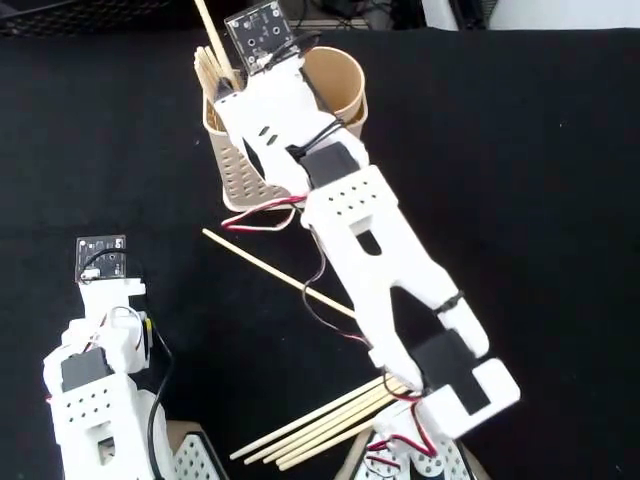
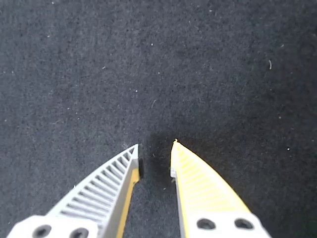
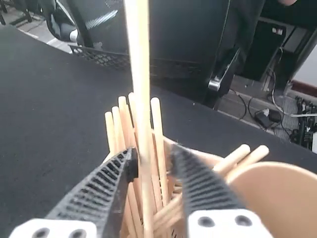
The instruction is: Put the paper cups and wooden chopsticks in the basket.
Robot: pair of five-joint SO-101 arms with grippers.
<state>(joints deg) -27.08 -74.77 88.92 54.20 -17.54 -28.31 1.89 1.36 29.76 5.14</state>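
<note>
A beige perforated basket [image 1: 240, 175] stands at the table's far middle. It holds a paper cup [image 1: 335, 80] and several wooden chopsticks [image 1: 210, 72]. My right gripper [image 3: 153, 151] hovers over the basket, open a little. A tall chopstick [image 3: 137, 74] stands between its fingers, touching one finger [image 3: 116, 178], with a gap to the other. That stick [image 1: 212, 35] rises well above the rest. One loose chopstick [image 1: 270, 268] lies on the cloth. A bundle of several chopsticks [image 1: 320, 425] lies near the front edge. My left gripper [image 2: 156, 144] is slightly open over bare cloth.
The right arm [image 1: 350, 210] stretches diagonally across the table's middle, over the loose chopstick and the bundle. The left arm [image 1: 100, 340] sits folded at the front left. Black cloth [image 1: 520, 200] covers the table. Chairs and cables stand beyond the far edge.
</note>
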